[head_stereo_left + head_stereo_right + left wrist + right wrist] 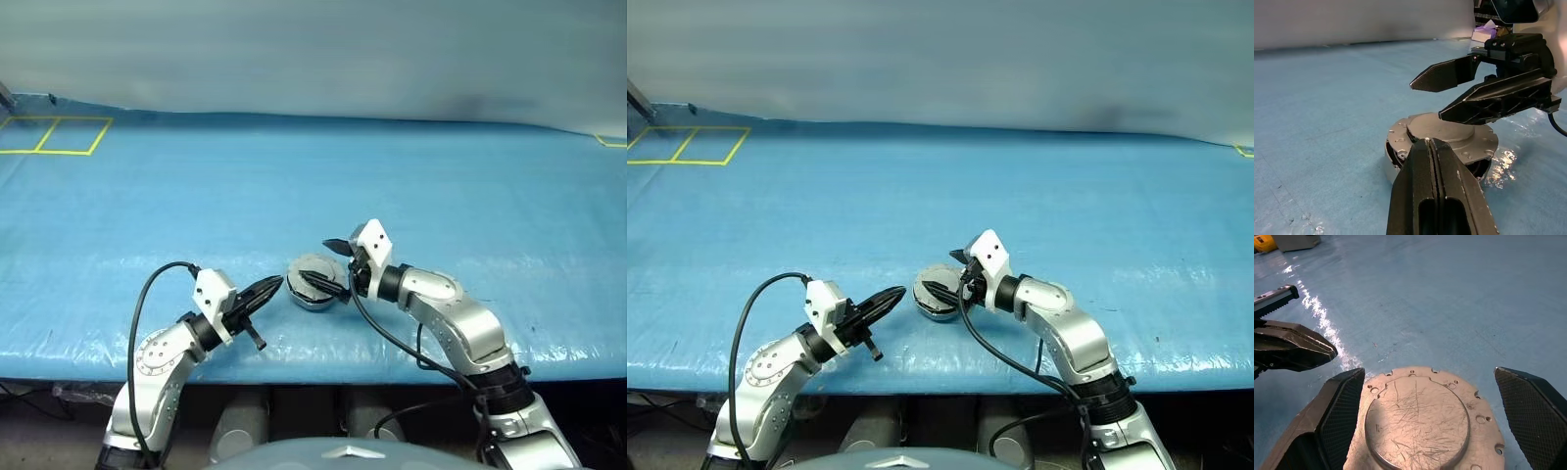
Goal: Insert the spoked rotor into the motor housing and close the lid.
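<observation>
1. We see the motor housing (315,291) resting on the blue table (313,186), close to its near edge and about midway along it.
2. The lid (1420,421) lies shut on top of the housing, its plain grey outer face up, scratched across the raised centre and ringed with small holes near the rim.
3. Our left gripper (270,287) points roughly level toward the housing from the left, its two black fingers (1437,191) pressed together and pinching nothing.
4. Its tip sits just beside the housing's left side; we cannot tell whether the two touch.
5. Our right gripper (1430,396) reaches in from the right with its fingers spread wide, one on either side of the lid, as we see in the right wrist view.
6. In the left wrist view, the right gripper's fingers hang just above the lid's far side; we cannot tell if the lower one rests on it.
7. Yellow tape lines (59,137) mark out squares at the table's far left corner, well apart from the housing.
</observation>
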Controlling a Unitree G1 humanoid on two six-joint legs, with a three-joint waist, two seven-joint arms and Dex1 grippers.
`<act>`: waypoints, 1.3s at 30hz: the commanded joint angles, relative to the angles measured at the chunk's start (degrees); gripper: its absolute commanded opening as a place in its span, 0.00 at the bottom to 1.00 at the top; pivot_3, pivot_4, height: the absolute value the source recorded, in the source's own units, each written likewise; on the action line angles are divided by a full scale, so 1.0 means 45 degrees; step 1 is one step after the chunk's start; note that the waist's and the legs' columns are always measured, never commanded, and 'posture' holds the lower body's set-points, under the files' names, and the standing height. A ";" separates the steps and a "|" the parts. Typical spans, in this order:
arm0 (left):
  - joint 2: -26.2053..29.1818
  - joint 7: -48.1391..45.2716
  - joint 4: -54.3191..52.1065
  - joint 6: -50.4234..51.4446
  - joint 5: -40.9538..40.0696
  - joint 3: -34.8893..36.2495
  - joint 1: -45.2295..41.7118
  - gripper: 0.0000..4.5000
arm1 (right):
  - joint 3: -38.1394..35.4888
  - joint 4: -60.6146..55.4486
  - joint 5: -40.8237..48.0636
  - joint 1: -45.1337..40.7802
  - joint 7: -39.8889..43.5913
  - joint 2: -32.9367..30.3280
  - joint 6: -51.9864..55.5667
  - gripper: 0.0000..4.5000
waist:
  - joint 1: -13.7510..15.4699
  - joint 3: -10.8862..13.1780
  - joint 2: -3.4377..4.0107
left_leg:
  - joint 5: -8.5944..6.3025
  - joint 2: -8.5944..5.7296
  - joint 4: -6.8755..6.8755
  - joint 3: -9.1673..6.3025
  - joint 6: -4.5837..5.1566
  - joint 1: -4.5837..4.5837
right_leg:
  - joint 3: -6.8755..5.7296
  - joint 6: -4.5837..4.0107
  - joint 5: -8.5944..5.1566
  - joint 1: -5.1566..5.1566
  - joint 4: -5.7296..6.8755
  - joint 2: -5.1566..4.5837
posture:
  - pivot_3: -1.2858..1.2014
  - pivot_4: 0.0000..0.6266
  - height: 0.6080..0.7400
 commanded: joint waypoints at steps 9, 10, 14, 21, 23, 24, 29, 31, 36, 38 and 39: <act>-0.0031 0.0534 -0.0254 -0.0825 0.0095 -0.0322 0.0132 0.00 | 0.0736 -0.0240 -0.1532 0.0593 -0.0559 0.0484 -0.1506 0.99 | -0.0025 0.0000 0.0000 | -0.0001 -0.0001 0.0000 0.0003 -0.0002 -0.0003 | 0.0001 0.0002 -0.0001 -0.0003 -0.0002 -0.0001 | 0.52 0.24 1.00; -0.0032 0.0568 -0.0254 -0.0830 0.0102 -0.0339 0.0128 0.00 | 0.0820 -0.0304 -0.1776 0.0678 -0.0733 0.0531 -0.1714 0.99 | -0.0025 0.0000 0.0000 | -0.0001 0.0000 0.0000 0.0003 -0.0002 -0.0003 | 0.0001 0.0001 -0.0001 -0.0004 -0.0002 -0.0001 | 0.52 0.24 1.00; -0.0030 0.0657 -0.0249 -0.0803 0.0065 -0.0405 0.0100 0.00 | 0.1215 -0.0466 -0.2475 0.0963 -0.1105 0.0621 -0.2072 0.90 | -0.0035 0.0000 0.0000 | -0.0002 0.0000 -0.0002 0.0003 -0.0004 -0.0005 | 0.0001 0.0001 -0.0002 -0.0009 -0.0002 -0.0001 | 0.52 0.24 1.00; -0.0035 0.0764 -0.0228 -0.0754 0.0016 -0.0433 -0.0002 0.00 | 0.1452 -0.0661 -0.2761 0.1186 -0.1199 0.0851 -0.2092 0.68 | -0.0040 0.0000 0.0001 | -0.0003 0.0001 -0.0003 0.0001 -0.0005 -0.0006 | 0.0001 0.0000 -0.0002 -0.0012 -0.0002 -0.0002 | 0.52 0.24 1.00; -0.0029 0.0794 -0.0238 -0.0744 0.0004 -0.0427 -0.0002 0.00 | 0.1472 -0.0729 -0.2819 0.1167 -0.1173 0.0867 -0.1992 0.68 | -0.0043 0.0001 0.0001 | -0.0003 0.0002 -0.0004 0.0001 -0.0005 -0.0006 | 0.0001 0.0000 -0.0003 -0.0013 -0.0002 -0.0002 | 0.52 0.24 1.00; -0.0029 0.0823 -0.0241 -0.0751 0.0010 -0.0418 0.0002 0.00 | 0.1491 -0.0765 -0.2860 0.1148 -0.1166 0.0861 -0.1942 0.68 | -0.0043 0.0001 0.0001 | -0.0003 0.0002 -0.0005 0.0001 -0.0005 -0.0007 | 0.0001 0.0000 -0.0003 -0.0014 -0.0002 -0.0001 | 0.52 0.24 1.00; 0.0022 0.0935 -0.0273 -0.0751 -0.0018 -0.0348 0.0019 0.00 | 0.1596 -0.1055 -0.3104 0.0930 -0.1360 0.0884 -0.1121 0.68 | -0.0044 0.0001 0.0001 | -0.0004 0.0003 -0.0010 0.0001 -0.0006 -0.0009 | 0.0001 -0.0003 -0.0004 -0.0018 -0.0005 -0.0002 | 0.52 0.24 1.00; 0.0029 0.1000 -0.0280 -0.0760 -0.0014 -0.0301 0.0024 0.00 | 0.1625 -0.1097 -0.3175 0.0869 -0.1437 0.0930 -0.0894 0.68 | -0.0042 0.0001 0.0001 | -0.0004 0.0003 -0.0013 0.0000 -0.0006 -0.0009 | 0.0001 -0.0004 -0.0005 -0.0021 -0.0005 -0.0002 | 0.52 0.24 1.00; 0.0086 0.1015 -0.0279 -0.0766 -0.0066 -0.0209 0.0035 0.00 | 0.1807 -0.0952 -0.3320 0.0837 -0.1560 0.1037 -0.0524 0.68 | -0.0061 0.0001 0.0001 | -0.0004 0.0003 -0.0013 0.0000 -0.0007 -0.0009 | 0.0000 -0.0004 -0.0005 -0.0020 -0.0005 -0.0002 | 0.52 0.24 1.00; 0.0101 0.1008 -0.0272 -0.0770 -0.0094 -0.0179 0.0044 0.00 | 0.1897 -0.0898 -0.3417 0.0842 -0.1559 0.1026 -0.0423 0.68 | -0.0072 0.0000 0.0001 | -0.0005 0.0005 -0.0013 -0.0001 -0.0008 -0.0008 | 0.0001 -0.0004 -0.0005 -0.0020 -0.0005 -0.0002 | 0.52 0.24 1.00; 0.0107 0.1005 -0.0271 -0.0769 -0.0106 -0.0171 0.0049 0.00 | 0.1921 -0.0881 -0.3448 0.0847 -0.1558 0.1024 -0.0410 0.68 | -0.0077 0.0000 0.0001 | -0.0005 0.0006 -0.0013 0.0000 -0.0008 -0.0007 | 0.0000 -0.0005 -0.0006 -0.0020 -0.0005 -0.0002 | 0.52 0.24 1.00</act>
